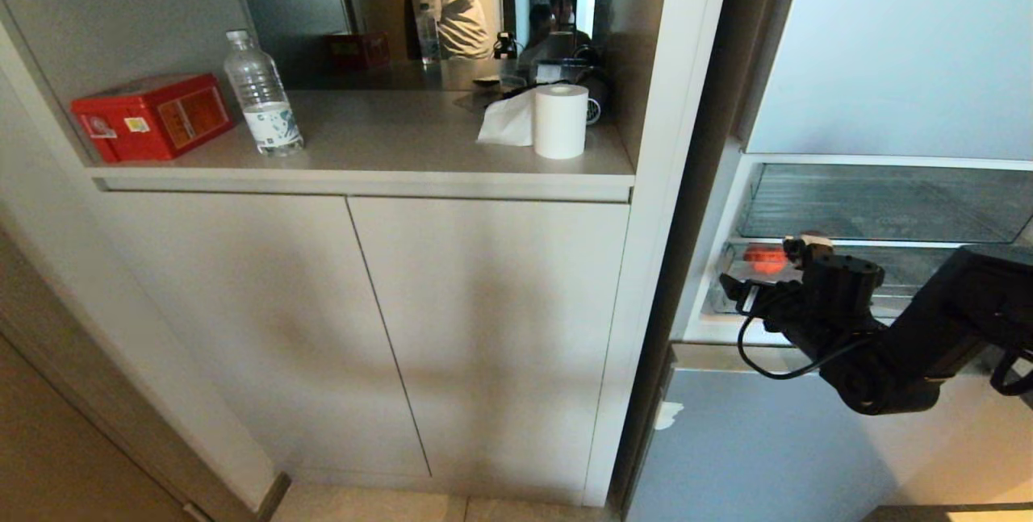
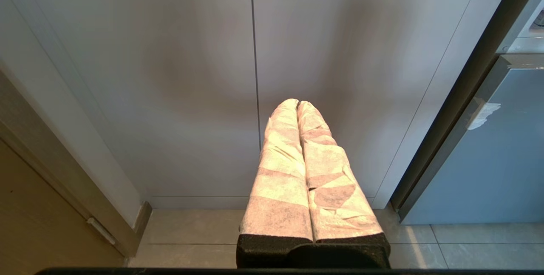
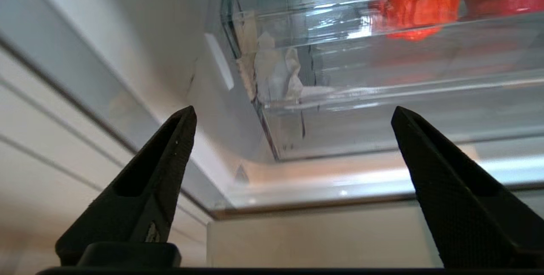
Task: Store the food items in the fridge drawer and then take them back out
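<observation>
No text I can read from here. Red box on the worktop carries a yellow-orange panel and small stickers, print too small to make out. Water bottle beside it has a white label with blue markings, illegible. Nothing legible in either wrist view.
</observation>
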Controlling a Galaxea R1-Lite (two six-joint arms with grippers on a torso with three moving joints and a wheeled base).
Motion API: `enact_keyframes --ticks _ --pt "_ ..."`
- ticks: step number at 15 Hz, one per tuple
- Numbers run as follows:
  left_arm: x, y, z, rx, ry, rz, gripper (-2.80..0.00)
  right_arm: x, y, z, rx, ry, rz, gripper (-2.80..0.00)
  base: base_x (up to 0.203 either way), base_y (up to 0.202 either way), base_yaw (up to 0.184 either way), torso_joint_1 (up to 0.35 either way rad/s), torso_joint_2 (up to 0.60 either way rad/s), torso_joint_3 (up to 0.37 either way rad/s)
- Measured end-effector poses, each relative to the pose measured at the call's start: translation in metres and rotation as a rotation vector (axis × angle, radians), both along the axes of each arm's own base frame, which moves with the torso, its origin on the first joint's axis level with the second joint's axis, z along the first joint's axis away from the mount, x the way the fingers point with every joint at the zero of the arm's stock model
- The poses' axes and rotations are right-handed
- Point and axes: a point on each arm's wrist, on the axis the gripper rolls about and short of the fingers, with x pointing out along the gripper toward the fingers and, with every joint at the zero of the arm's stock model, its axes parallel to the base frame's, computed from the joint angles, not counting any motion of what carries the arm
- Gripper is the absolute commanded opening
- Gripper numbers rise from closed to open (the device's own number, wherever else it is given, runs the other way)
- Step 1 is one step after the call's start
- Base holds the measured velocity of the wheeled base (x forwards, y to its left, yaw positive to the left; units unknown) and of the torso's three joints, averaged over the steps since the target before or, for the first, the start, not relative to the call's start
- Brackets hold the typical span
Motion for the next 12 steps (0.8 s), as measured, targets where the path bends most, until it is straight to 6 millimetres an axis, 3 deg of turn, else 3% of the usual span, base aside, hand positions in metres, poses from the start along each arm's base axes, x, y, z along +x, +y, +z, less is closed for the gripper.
enact_keyframes --ticks 8,9,12 --pt "0.0 0.0 0.0 0.0 0.0 0.0 -2.8 0.022 0.002 -0.01 0.015 -0.027 -0.003 0.0 0.0 0.0 0.0 0.0 0.0 0.0" --pt "0.0 0.0 0.0 0.0 0.0 0.0 -2.8 0.023 0.004 -0.012 0.016 -0.027 0.0 -2.8 0.0 0.0 0.0 0.0 0.0 0.0" --pt "0.0 0.0 0.0 0.0 0.0 0.0 -2.8 0.027 0.011 -0.014 0.021 -0.032 0.017 -2.8 0.0 0.0 0.0 0.0 0.0 0.0"
